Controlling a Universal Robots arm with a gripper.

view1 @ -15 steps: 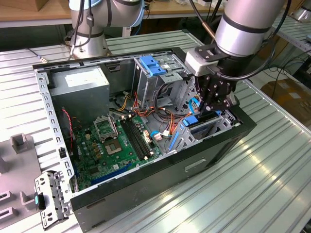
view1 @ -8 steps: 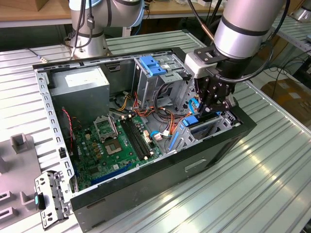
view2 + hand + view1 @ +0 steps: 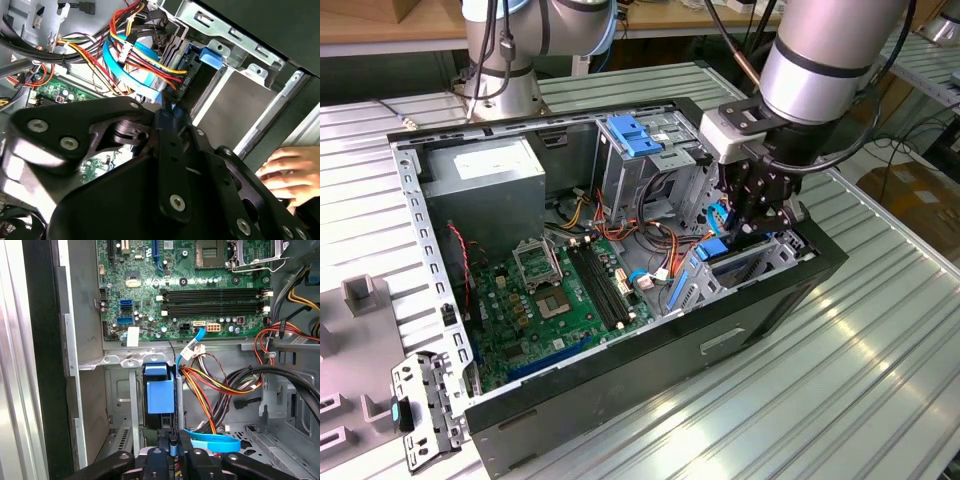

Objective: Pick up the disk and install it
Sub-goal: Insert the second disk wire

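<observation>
The disk point(image 3: 160, 390) stands on edge in the drive bay at the front corner of the open computer case point(image 3: 620, 385). Its light blue carrier rail and thin metal edge face the first wrist view. In the exterior view the blue rail point(image 3: 715, 248) shows just under my gripper point(image 3: 752, 222), on that view's right side of the case. My gripper point(image 3: 173, 446) is shut on the disk's upper edge, with a bit of blue between the black fingers. In the second wrist view my gripper point(image 3: 167, 112) sits over the bay, whose blue tab point(image 3: 212, 55) shows beyond it.
Bundled red, yellow and blue cables point(image 3: 210, 385) run right beside the bay. The green motherboard point(image 3: 560, 290), the grey power-supply box point(image 3: 485, 170) and a tall metal cage with a blue bracket point(image 3: 632, 135) fill the case. A person's hand point(image 3: 290, 172) rests outside the case wall.
</observation>
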